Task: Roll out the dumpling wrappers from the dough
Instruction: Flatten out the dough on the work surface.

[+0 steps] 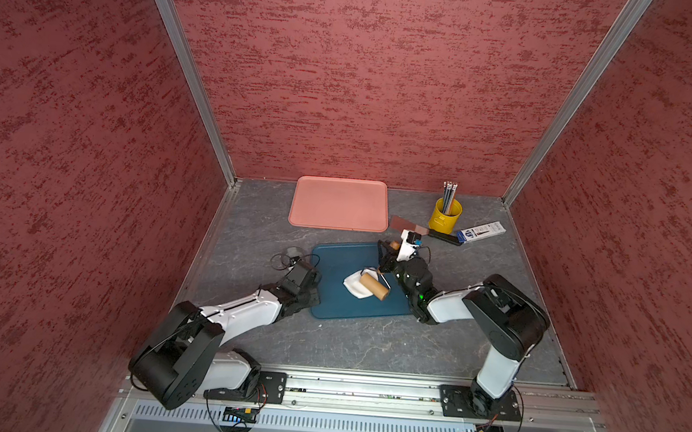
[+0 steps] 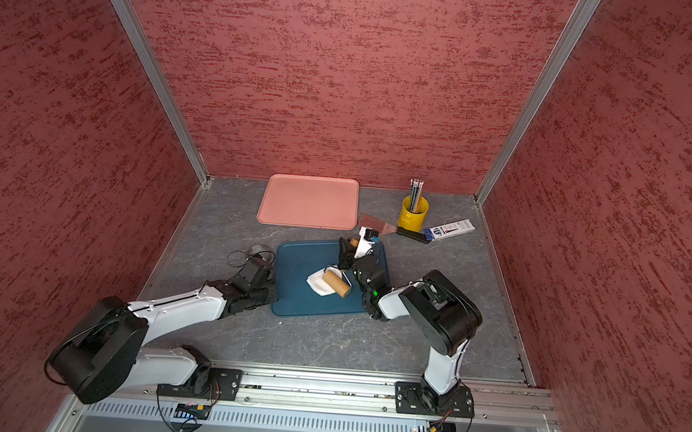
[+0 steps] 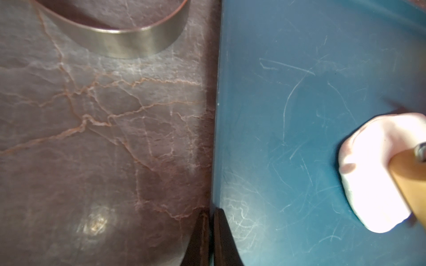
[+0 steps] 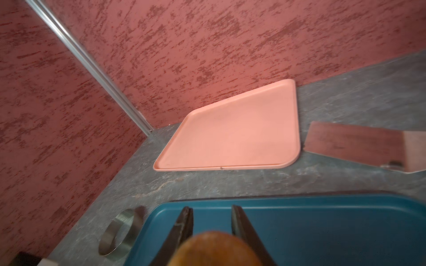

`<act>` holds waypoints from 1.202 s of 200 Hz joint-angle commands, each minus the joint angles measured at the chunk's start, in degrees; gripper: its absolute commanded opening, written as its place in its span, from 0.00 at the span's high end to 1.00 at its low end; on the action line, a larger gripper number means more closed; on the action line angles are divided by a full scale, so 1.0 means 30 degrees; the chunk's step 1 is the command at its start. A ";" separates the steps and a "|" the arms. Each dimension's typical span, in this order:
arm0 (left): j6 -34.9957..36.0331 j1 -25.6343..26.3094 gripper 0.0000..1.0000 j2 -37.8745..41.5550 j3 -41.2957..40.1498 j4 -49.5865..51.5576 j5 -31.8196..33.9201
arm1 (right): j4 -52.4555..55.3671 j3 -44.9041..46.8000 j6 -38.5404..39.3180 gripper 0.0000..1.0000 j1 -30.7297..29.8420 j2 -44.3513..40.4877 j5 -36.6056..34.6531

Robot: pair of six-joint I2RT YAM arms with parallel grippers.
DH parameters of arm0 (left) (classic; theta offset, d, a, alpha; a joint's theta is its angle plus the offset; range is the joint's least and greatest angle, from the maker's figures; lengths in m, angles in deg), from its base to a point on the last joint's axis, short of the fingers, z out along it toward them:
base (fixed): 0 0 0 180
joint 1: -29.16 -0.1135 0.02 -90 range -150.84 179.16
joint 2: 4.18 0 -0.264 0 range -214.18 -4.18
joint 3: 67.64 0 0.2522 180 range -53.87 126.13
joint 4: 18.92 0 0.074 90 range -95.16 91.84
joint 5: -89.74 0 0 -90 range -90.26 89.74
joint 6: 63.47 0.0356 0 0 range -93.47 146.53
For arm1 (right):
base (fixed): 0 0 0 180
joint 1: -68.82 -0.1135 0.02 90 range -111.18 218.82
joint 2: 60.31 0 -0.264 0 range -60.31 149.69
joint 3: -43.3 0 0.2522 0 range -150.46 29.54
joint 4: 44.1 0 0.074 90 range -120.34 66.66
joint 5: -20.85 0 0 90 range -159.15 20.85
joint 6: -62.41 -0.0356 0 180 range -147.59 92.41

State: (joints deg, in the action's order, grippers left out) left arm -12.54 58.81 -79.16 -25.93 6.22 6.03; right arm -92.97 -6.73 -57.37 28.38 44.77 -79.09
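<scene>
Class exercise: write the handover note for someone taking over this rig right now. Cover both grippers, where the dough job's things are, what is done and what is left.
Left gripper: jaws shut at the left edge of the blue tray; whether they pinch the rim is unclear.
Right gripper: jaws shut on the wooden handle of the roller.
Dough: on the blue tray under the roller, partly flattened, outline irregular.
Ring cutter: on the table beside that tray. Pink tray: at the back.
Done: rolling begun.
Left: roll thinner and cut round wrappers; none visible yet.

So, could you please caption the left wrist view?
Shut left tool at edge of blue tray; roller rests on dough.
</scene>
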 commanded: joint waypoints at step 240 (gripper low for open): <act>-0.0368 -0.0104 1.00 0.0177 -0.0621 -0.1021 0.0633 | 0.7811 -0.3834 0.2601 1.00 0.1857 -0.0299 -0.4398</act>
State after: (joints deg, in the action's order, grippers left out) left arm -12.69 58.81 -78.89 -26.89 3.79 6.09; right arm -76.73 -15.82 -57.35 30.87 43.94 -83.19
